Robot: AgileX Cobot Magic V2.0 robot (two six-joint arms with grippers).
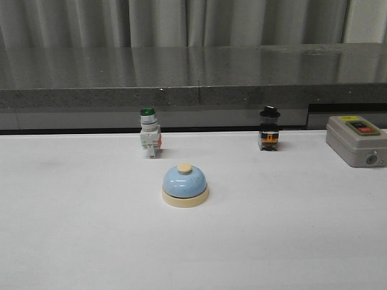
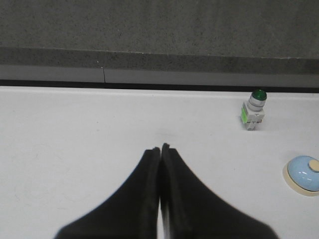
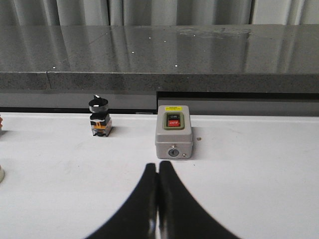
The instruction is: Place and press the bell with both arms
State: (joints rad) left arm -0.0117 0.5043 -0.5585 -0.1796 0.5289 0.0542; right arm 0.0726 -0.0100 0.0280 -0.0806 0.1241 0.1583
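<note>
Left claw [image 2: 160,149] pressed together, empty, above white table [image 1: 72,229]; right claw [image 3: 158,168] likewise closed, empty. Bell [image 1: 185,185] sits upright mid-table, untouched, near of green-capped switch [image 1: 149,133], black-knobbed switch [image 1: 269,129] right of centre.

A white table [image 1: 72,241] fills the lower view; toward 12 o'clock runs a dark speckled stone ledge [image 1: 181,75], with grey pleated curtains [image 1: 242,21] behind.
</note>
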